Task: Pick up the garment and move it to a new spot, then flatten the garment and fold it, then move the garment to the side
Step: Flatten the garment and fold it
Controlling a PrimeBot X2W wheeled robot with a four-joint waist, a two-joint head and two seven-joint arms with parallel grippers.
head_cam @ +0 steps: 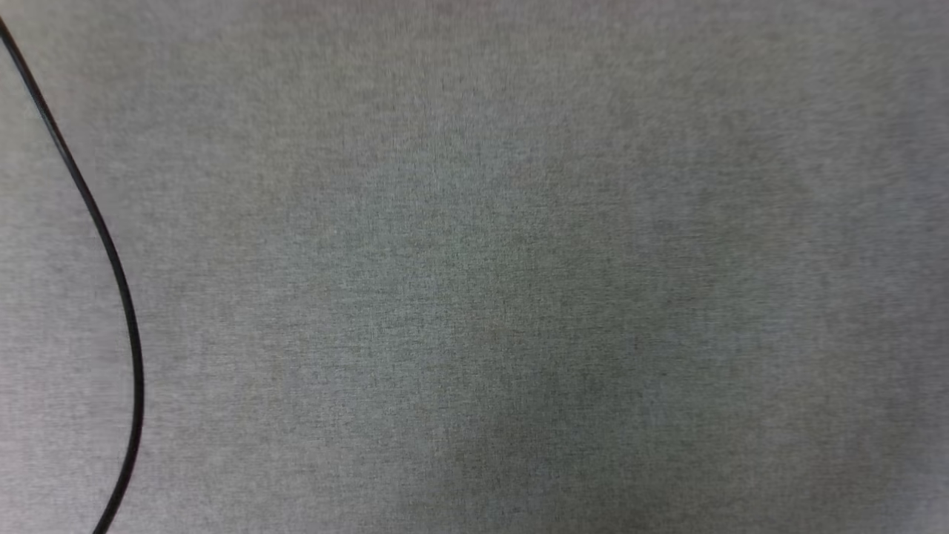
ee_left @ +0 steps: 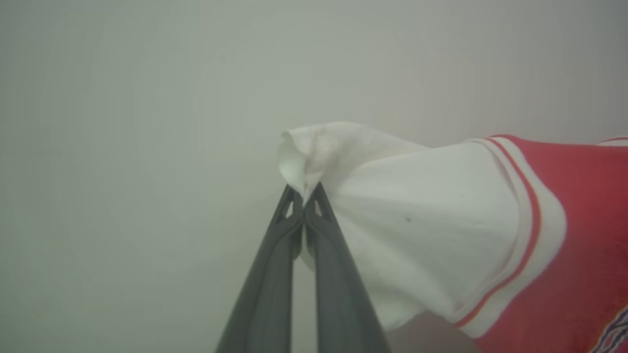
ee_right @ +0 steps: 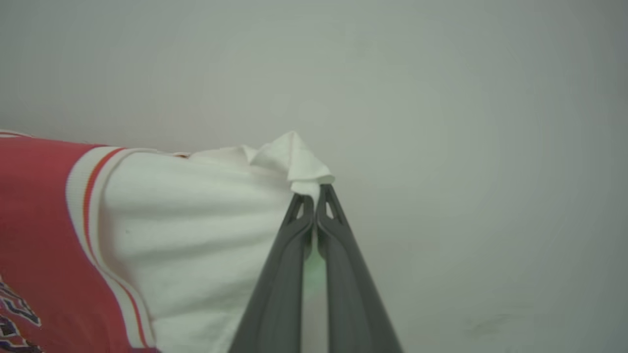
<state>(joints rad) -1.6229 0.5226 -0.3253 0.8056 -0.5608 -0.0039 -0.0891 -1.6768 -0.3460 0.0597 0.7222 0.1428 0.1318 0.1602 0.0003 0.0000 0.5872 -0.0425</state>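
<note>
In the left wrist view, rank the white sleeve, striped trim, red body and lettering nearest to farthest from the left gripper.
1. white sleeve: pinched in the shut left gripper, centre.
2. striped trim: just right of the sleeve.
3. red body: far right.
4. lettering: bottom right corner.

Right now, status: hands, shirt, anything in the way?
Left hand shut on shirt, white sleeve. Right hand shut on other sleeve. Black cable on grey cloth, left.
</note>
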